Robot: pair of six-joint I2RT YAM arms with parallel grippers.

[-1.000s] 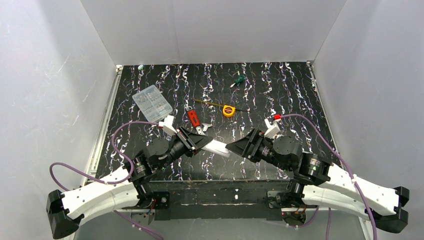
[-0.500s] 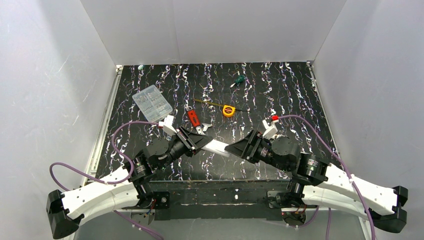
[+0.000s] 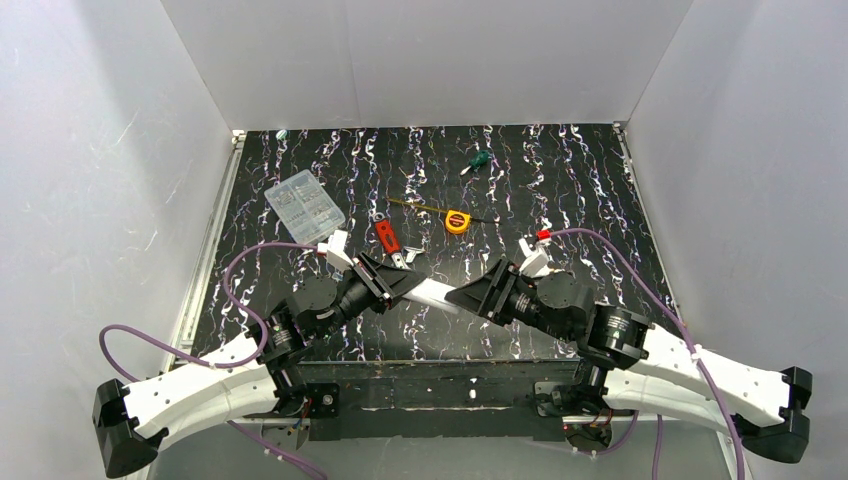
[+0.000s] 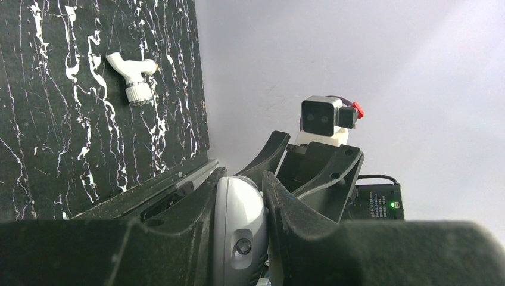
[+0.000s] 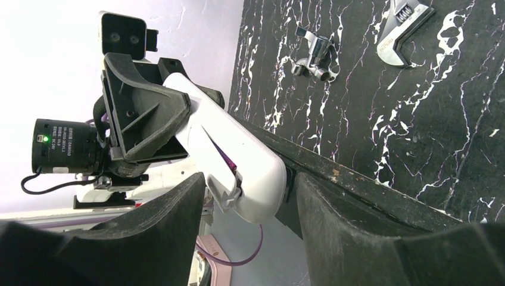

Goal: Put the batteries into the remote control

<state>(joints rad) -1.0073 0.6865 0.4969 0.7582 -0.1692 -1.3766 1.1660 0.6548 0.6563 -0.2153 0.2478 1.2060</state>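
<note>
My left gripper (image 3: pixel 405 285) is shut on the white remote control (image 3: pixel 435 293) and holds it above the table's near edge, pointing right. In the left wrist view the remote's rounded end (image 4: pixel 238 226) sits clamped between the black fingers (image 4: pixel 298 220). My right gripper (image 3: pixel 462 296) is open, and its jaws straddle the remote's free end (image 5: pixel 238 155) with a gap on each side. A purple strip shows in a slit on the remote's back, by a raised tab. No blue batteries are in view.
A clear parts box (image 3: pixel 304 205), a red-handled tool (image 3: pixel 387 236), silvery metal bits (image 3: pixel 403 258), a yellow tape measure (image 3: pixel 457 221) and a green screwdriver (image 3: pixel 474 161) lie further back. A white pipe fitting (image 4: pixel 132 77) and a wrench (image 5: pixel 405 30) lie on the table.
My right gripper has moved slightly left at the remote's free end, and its jaws still straddle that end. The left arm and the remote have not moved.
</note>
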